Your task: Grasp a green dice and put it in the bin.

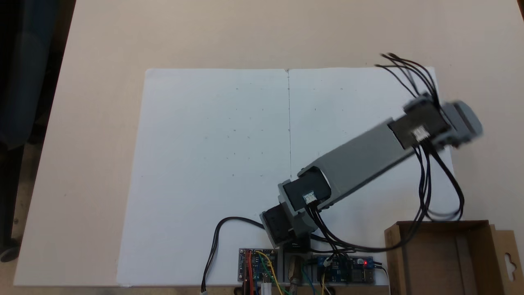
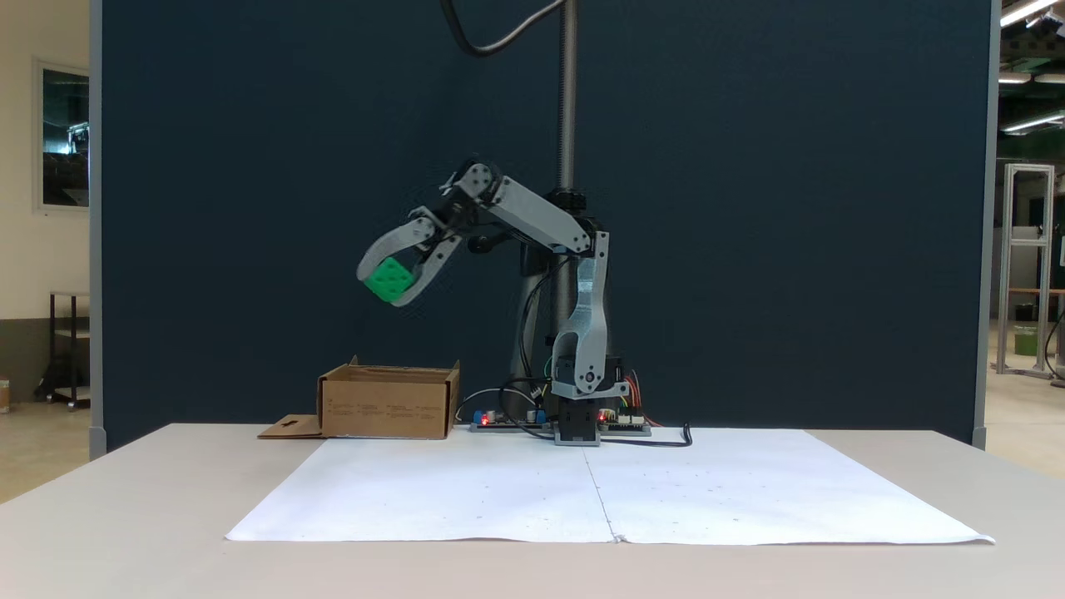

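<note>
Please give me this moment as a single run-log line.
phase: carry | gripper: shut on green dice, raised above table | bin: on table, open | dice not yet over bin

overhead looking down, front-facing table level, both showing arm (image 2: pixel 549 229)

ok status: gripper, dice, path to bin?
Gripper shut on green dice, high above table. Bin open. Nothing seen in the way.

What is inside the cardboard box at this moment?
In a fixed view the bin shows bare cardboard floor; its lower part is cut off. The green dice sits in the gripper, not yet over the bin.
</note>
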